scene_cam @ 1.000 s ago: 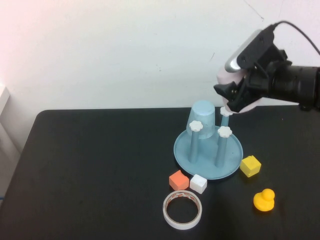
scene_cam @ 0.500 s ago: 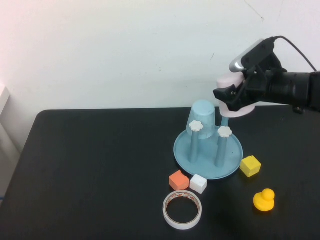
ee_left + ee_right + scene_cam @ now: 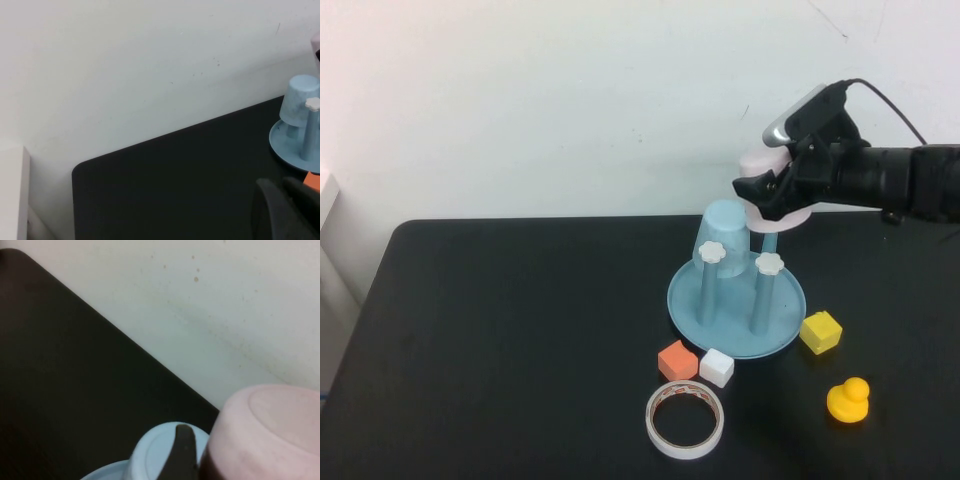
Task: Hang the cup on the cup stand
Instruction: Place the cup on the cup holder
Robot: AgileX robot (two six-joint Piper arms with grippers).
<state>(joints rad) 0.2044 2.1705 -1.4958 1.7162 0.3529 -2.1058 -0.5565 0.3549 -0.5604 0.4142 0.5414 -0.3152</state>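
The cup (image 3: 763,166) is a pale pink, handleless plastic one, flipped mouth-down and tilted a bit, held up in the air right over the back right peg of the cup stand (image 3: 737,300). That stand is a light blue round dish sitting on the black bench, with upright blue pegs capped by little white flowers. In the right wrist view the cup's flat pink bottom (image 3: 270,432) fills the corner.
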